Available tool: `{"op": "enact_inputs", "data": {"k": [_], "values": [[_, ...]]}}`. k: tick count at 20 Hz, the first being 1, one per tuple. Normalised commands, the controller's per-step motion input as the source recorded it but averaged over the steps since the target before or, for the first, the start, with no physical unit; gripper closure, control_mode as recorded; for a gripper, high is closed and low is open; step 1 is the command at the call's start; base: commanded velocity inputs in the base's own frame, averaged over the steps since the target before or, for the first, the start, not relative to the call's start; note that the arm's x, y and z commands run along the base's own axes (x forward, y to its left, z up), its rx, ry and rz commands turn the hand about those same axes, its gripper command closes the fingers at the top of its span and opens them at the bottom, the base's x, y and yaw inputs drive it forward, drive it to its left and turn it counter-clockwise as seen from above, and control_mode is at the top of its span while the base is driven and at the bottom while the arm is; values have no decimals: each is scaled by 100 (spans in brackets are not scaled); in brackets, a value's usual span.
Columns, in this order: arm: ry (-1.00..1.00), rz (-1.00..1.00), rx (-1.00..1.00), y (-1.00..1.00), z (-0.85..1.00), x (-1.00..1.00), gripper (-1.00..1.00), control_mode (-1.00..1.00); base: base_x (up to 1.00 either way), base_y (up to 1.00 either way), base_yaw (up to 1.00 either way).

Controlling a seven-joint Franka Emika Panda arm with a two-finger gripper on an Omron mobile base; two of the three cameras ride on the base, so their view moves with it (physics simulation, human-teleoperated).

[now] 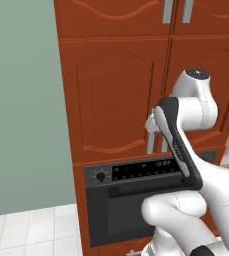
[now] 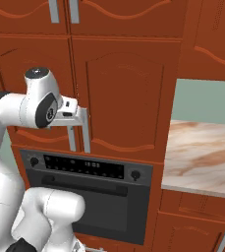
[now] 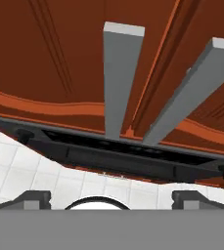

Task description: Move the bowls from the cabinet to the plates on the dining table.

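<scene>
The cabinet (image 2: 119,93) is seen upright, its two arched doors shut and meeting at a centre seam above the oven (image 2: 87,197). The bowls are taken to be inside, hidden behind the doors; none can be seen. A kitchen counter is seen at the right of the cabinet, marble-topped, with its near edge bare; plates are not made out on the part shown.

The two bar handles are mounted just beside the seam, long axes vertical, parallel, close together. The left handle (image 1: 150,142) and the right handle (image 2: 86,130) run down to the lower rail of the doors. In the hand view they are seen foreshortened, pointing away down the door.

The end effector (image 2: 79,114) is tilted steeply down at the handles, aimed towards the oven and floor. The fingertips (image 3: 33,199) are set wide apart at the bottom corners of the hand view, so it is judged spread, nothing gripped.

Risk, as judged: with the handles so close, both bars may be caught between the fingers, or the wrong bar taken. A pull not following the hinge arc may make the bar slip out.
</scene>
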Motion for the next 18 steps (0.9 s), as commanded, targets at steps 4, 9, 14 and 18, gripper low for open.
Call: {"op": "enact_inputs", "data": {"k": [4,9,14,18], "values": [[-10,8,0,-9,-42,-66,-100,-100,0,0,0],[-9,3,0,2,-45,-36,-100,-100,0,0,0],[-20,1,-2,8,-44,-9,-100,-100,0,0,0],[-13,0,-1,3,-19,0,-100,-100,0,0,0]]}}
